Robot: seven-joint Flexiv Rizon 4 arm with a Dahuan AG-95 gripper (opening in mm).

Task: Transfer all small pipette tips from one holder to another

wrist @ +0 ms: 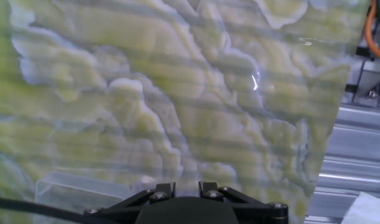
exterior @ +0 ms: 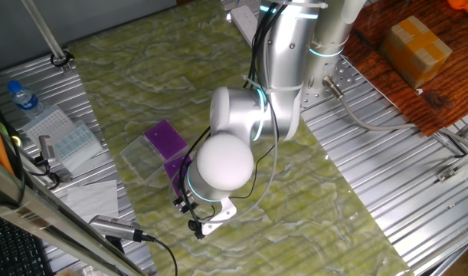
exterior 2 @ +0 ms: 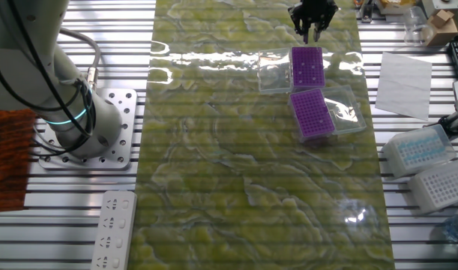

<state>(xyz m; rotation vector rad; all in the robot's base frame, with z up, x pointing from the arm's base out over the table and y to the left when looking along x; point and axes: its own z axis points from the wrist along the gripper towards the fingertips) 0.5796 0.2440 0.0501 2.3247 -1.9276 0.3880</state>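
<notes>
Two purple holders lie side by side on the green marbled mat, one (exterior 2: 306,67) nearer my gripper and one (exterior 2: 312,114) farther from it, each beside a clear plastic lid (exterior 2: 273,69). In one fixed view, one purple holder (exterior: 165,139) shows fully and the second (exterior: 175,167) is half hidden behind my arm. The small pipette tips are too small to make out in any view. My gripper (exterior 2: 312,30) hangs just beyond the first holder, over bare mat, its jaws slightly apart with nothing seen between them. The hand view shows mat and a corner of a clear lid (wrist: 71,186).
Beside the mat stand two pale tip boxes (exterior 2: 420,146) (exterior 2: 442,184) and a sheet of paper (exterior 2: 403,75). The arm's base (exterior 2: 86,120) and a power strip (exterior 2: 116,225) sit on the opposite side. A water bottle (exterior: 23,98) and a cardboard box (exterior: 417,42) lie off the mat.
</notes>
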